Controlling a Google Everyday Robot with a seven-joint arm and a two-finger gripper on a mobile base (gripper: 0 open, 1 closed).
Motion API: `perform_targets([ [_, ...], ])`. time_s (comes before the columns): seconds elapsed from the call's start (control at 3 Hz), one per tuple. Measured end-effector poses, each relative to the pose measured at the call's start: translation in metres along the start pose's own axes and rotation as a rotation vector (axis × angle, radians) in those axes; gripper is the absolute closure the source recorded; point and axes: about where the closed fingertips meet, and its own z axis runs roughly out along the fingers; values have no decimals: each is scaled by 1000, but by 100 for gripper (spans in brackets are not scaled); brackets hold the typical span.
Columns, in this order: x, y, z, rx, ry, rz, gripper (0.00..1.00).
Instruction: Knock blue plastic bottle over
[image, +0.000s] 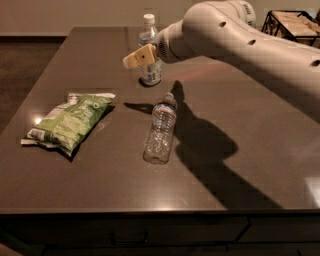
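The blue plastic bottle (150, 72) stands upright near the far middle of the dark table (250, 165). It has a white cap and a pale blue-and-white label. My gripper (136, 58) hangs in front of the bottle's middle, its tan fingertips pointing left, covering part of the label. The white arm reaches in from the upper right.
A clear ribbed water bottle (160, 130) lies on its side at the table's middle. A green chip bag (70, 122) lies at the left. A rack (292, 22) stands off the table at the far right.
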Motion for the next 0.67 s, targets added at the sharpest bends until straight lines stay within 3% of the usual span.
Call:
perform_targets([
  [0.67,-15,-21,23,46,-58,47,0],
])
